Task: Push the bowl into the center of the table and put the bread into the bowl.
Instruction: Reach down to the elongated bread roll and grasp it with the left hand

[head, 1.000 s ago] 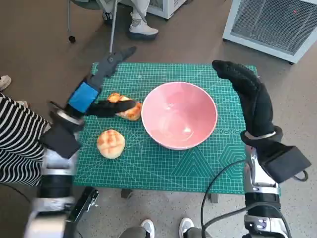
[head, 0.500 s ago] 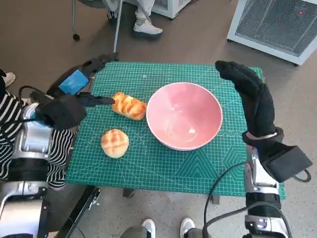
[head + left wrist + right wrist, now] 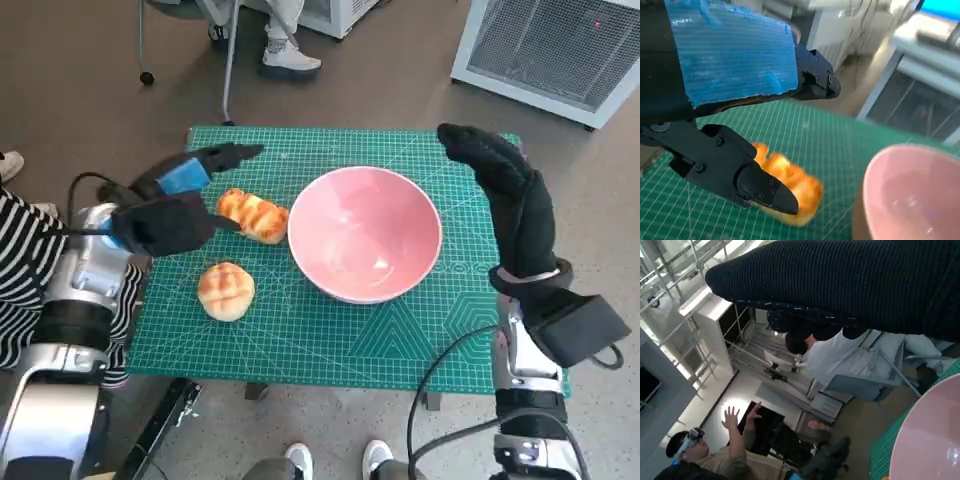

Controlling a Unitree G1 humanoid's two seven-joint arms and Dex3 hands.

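Head view w/ both wrist views: the pink bowl [image 3: 364,232] sits on the green cutting mat [image 3: 330,340] roughly mid-table, perhaps a little toward the right; I judge the push step about done. Two breads lie to its left: a long glazed roll [image 3: 254,214] just beside the bowl rim, and a round scored bun [image 3: 225,289] nearer me, apart from both.

My left hand [image 3: 185,178] hovers over the long roll w/ fingers apart, one reaching out past the far side of the roll, another [image 3: 757,182] low on the near side. The left wrist view shows the roll [image 3: 790,187] between them; I can't tell if the lower fingertip touches the crust. Nothing is held. My right hand [image 3: 500,190], gloved, stands raised by the bowl's right rim, fingers extended, holding nothing; contact w/ the bowl I can't confirm.

Handling, as I judge it: the roll looks light, soft and compressible, w/ a shiny glaze that may slip. I'd take it across the short axis at mid-length, top and bottom sides, w/ a light squeeze, since too much would crush or tear it. The bowl looks rigid and smooth, prob. slides easily on the mat, so I'd avoid bumping its rim on the way in. A person's striped sleeve [image 3: 20,240] is near the left arm
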